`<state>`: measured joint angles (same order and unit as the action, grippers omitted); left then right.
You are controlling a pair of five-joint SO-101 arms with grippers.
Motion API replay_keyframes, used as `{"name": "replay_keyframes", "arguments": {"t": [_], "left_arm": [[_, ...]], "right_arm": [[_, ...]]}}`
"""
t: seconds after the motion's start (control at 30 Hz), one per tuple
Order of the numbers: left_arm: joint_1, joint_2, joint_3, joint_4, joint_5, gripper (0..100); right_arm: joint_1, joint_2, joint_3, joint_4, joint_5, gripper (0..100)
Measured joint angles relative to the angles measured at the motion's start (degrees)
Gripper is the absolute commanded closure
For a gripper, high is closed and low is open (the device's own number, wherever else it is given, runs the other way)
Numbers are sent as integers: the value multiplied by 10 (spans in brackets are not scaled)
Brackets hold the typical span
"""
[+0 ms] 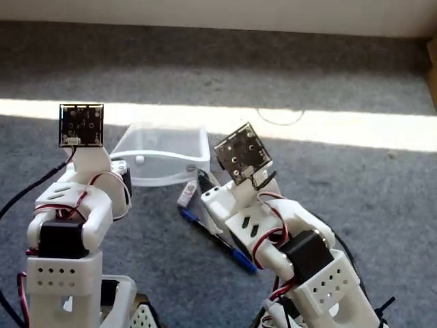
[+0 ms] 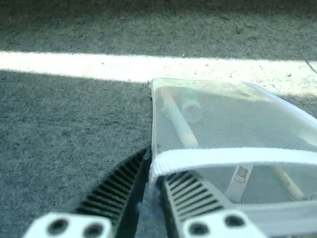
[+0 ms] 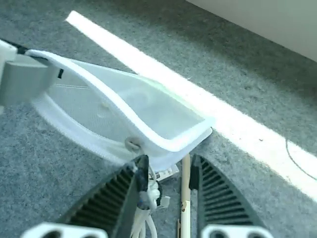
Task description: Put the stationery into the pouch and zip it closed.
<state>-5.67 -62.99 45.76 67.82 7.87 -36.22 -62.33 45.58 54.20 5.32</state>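
Note:
A translucent white mesh pouch (image 1: 164,154) lies open on the grey carpet between my two arms. My left gripper (image 2: 154,168) is shut on the white zipper band at the pouch's near corner (image 2: 208,157). A pen and a pencil (image 2: 178,121) show through the mesh. My right gripper (image 3: 168,163) is open just before the pouch's open rim (image 3: 148,124), close to the zipper pull (image 3: 132,144). A cream pencil (image 3: 184,193) lies on the carpet between its fingers. A blue pen (image 1: 218,239) and a small white eraser (image 1: 186,195) lie beside the right arm.
A bright strip of sunlight (image 1: 341,126) crosses the carpet behind the pouch. A thin wire (image 1: 280,119) lies on it. A pale wall edge (image 3: 277,25) runs along the far side. Open carpet spreads to the left and right.

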Motion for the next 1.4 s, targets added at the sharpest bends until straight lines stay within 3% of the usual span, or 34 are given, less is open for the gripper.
{"name": "replay_keyframes", "arguments": {"t": [0.27,0.5,0.83,1.4], "left_arm": [[-53,0,0,0,9,989],[-103,0,0,-9,18,989],[-146,0,0,-12,18,991],[-147,0,0,-12,20,992]], "right_arm": [[53,0,0,0,0,860],[55,12,0,0,0,860],[57,187,-40,0,0,858],[57,457,-148,0,0,857]]}}
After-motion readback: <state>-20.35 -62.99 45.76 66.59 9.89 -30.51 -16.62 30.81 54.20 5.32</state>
